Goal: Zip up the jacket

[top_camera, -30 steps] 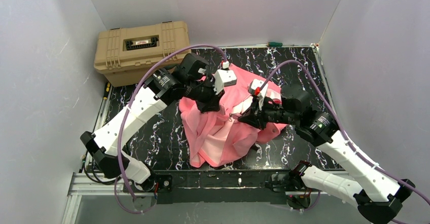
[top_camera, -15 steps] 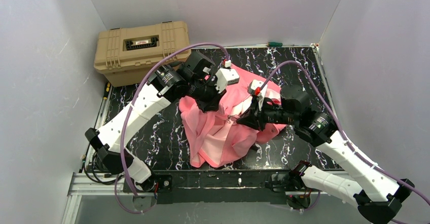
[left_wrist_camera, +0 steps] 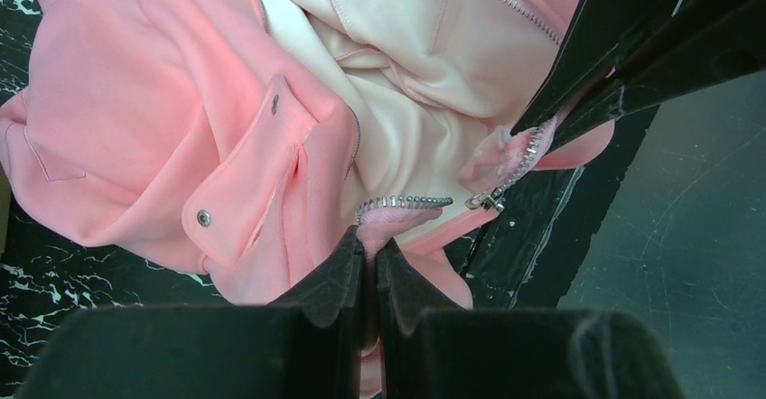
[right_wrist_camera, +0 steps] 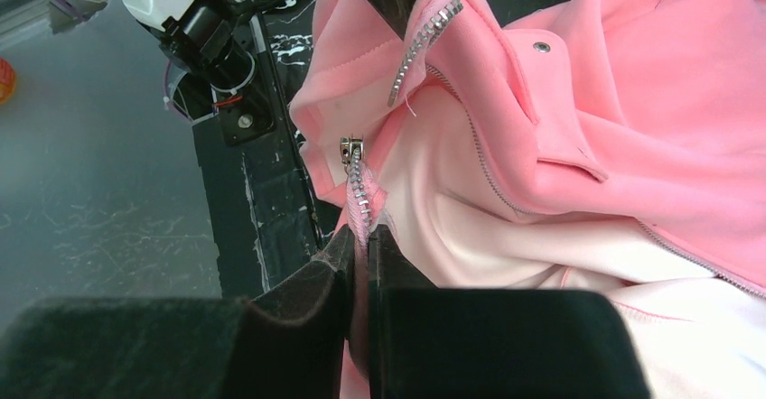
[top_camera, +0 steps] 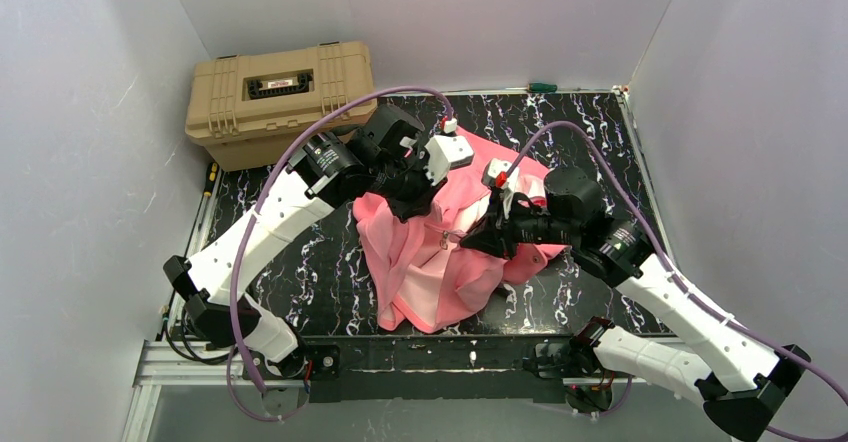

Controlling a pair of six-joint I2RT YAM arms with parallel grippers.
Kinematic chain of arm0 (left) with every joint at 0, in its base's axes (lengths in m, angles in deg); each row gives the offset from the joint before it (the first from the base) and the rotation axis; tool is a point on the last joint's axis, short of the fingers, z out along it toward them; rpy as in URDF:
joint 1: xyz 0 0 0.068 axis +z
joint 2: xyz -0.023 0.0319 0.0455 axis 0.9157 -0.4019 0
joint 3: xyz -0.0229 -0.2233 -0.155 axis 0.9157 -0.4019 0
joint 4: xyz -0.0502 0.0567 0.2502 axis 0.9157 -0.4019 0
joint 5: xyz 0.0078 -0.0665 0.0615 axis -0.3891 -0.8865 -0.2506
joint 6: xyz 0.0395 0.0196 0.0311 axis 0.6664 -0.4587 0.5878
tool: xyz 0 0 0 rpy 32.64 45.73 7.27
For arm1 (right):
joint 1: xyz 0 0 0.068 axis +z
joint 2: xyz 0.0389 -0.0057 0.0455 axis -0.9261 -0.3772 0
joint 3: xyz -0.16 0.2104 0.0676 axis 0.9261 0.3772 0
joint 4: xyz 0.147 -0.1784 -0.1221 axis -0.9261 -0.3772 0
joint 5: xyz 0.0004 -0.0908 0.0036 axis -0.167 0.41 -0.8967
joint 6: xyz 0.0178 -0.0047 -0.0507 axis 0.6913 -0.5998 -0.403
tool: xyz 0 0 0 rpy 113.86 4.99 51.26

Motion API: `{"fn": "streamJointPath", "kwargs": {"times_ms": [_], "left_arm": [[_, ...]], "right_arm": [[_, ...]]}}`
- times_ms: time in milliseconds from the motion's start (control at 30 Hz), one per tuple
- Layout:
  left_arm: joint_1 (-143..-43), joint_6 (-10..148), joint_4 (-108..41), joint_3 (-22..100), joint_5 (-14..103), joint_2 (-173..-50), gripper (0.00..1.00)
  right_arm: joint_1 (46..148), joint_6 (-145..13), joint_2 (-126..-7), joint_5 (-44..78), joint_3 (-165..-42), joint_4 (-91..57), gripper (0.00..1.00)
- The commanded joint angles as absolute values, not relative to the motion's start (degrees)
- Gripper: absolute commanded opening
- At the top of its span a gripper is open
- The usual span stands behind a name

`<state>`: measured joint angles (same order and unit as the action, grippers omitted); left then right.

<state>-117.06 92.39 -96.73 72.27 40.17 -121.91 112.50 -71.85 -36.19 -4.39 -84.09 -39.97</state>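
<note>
Jacket (top_camera: 440,262) lies crumpled at mid-table with its front open, between both arms; left gripper (left_wrist_camera: 368,247) is clamped on the hem below the free tooth row (left_wrist_camera: 405,202); right gripper (right_wrist_camera: 364,233) is pinched on the tape under the slider (right_wrist_camera: 348,149). Judgement: feed the tooth end squarely into the slider, tapes taut and parallel. Wrists crowd each other; tan case (top_camera: 280,87) stands well apart; bare table (top_camera: 320,282) lies open to the left.

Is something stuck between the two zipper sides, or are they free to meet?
Nothing visible blocks them. The left pincer pinches one zipper edge of the jacket. The right pincer pinches the other side, just below the slider. Only an open gap lies between the two ends.
</note>
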Motion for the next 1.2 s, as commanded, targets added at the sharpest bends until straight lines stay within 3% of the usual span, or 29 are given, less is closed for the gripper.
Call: {"fn": "streamJointPath", "kwargs": {"times_ms": [0,300,1167], "left_arm": [[-117.46,92.28,-96.07,73.0,41.09,-119.37,0.0],[-117.83,93.22,-96.55,72.88,40.36,-119.28,0.0],[-118.24,95.02,-96.5,72.7,40.56,-119.26,0.0]], "right_arm": [[112.63,-70.77,-35.36,-4.55,-82.93,-34.08,0.01],[112.0,-69.31,-35.07,-4.72,-80.96,-29.07,0.01],[107.72,-72.27,-37.43,-11.68,-84.98,-32.92,0.01]]}}
